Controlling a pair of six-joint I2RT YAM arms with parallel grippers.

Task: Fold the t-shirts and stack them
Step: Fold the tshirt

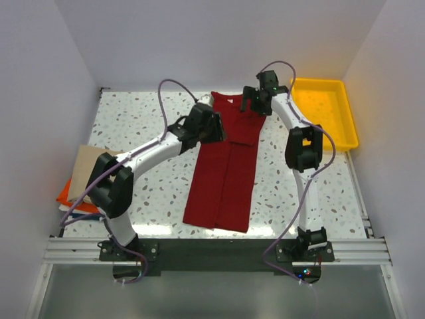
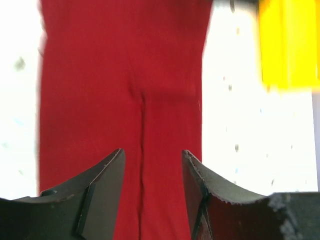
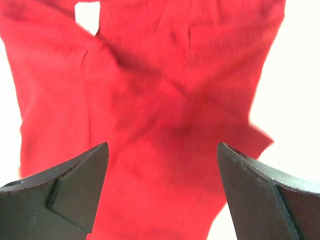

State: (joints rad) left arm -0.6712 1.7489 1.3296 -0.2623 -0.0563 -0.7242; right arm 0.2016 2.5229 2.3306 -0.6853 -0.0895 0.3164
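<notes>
Speckled white tabletop (image 1: 285,193) is enclosed by plain white walls on three sides. At its middle the dark red t-shirt (image 1: 222,179) is laid flat, its sides folded inward into a long narrow strip that runs from near the arm bases to the far side, with a fold line seen down the centre. The left gripper (image 1: 212,126) is held over the strip's left edge near the far end; in the left wrist view its fingers (image 2: 107,175) are seen apart, with only red cloth visible below the gap. The right gripper (image 1: 254,100) is positioned above the far right part of the shirt, and its fingers (image 3: 85,175) are spread wide over wrinkled red fabric, nothing being gripped. At the table's left edge a folded tan shirt (image 1: 83,166) is stacked on an orange shirt (image 1: 66,193). A yellow tray (image 1: 325,113) is placed at the far right corner, apart from the red shirt.
</notes>
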